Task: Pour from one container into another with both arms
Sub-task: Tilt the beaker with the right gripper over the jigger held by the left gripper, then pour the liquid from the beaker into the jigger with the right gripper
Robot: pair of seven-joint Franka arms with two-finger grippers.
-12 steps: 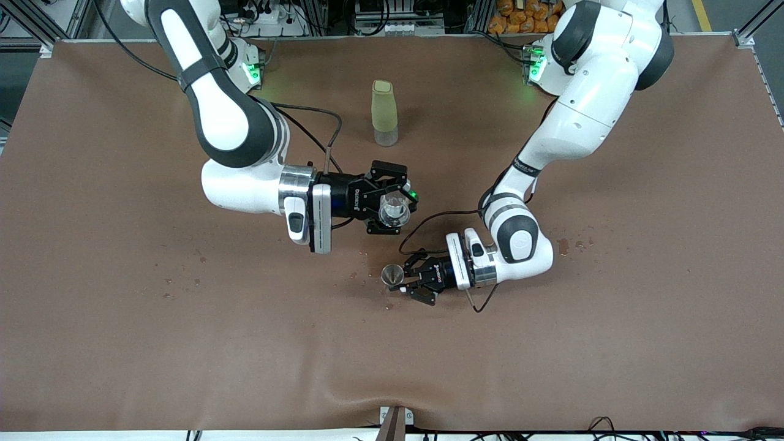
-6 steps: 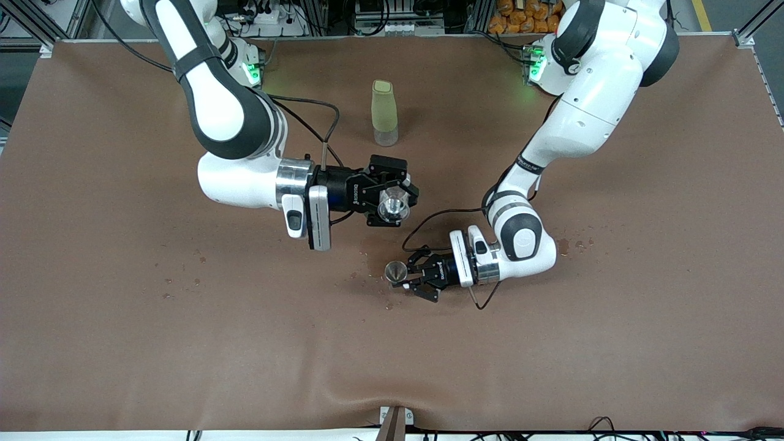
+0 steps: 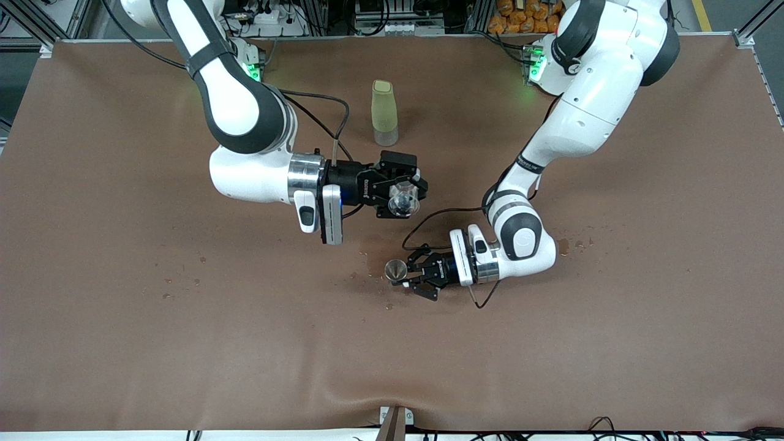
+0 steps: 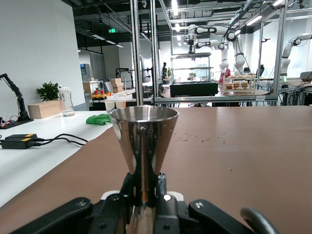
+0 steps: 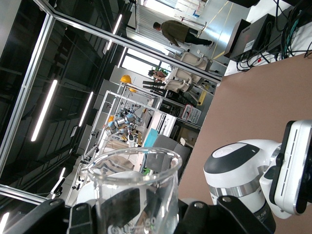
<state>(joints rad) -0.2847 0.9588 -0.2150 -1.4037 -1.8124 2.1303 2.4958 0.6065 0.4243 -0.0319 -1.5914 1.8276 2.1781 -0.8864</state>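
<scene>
My right gripper (image 3: 405, 199) is shut on the small clear cup (image 3: 403, 200), holding it in the air over the bare cloth between the green bottle and the jigger. The right wrist view shows the clear cup (image 5: 138, 187) close up between the fingers (image 5: 80, 214), rim tilted against the room. The shiny metal jigger (image 3: 395, 269) stands upright, low at the table, with my left gripper (image 3: 407, 277) shut on its narrow waist. In the left wrist view the jigger (image 4: 143, 134) rises straight above the left gripper (image 4: 145, 187), its round rim level.
A tall pale-green bottle (image 3: 384, 113) stands toward the robots' bases, close to the right gripper. Wet spots mark the brown cloth (image 3: 184, 343) by the jigger (image 3: 367, 272) and near the left arm's elbow (image 3: 563, 245). The left arm's wrist (image 5: 241, 178) shows in the right wrist view.
The right arm has carried the clear cup toward the green bottle. The left gripper shifted slightly with the jigger, then held still.
</scene>
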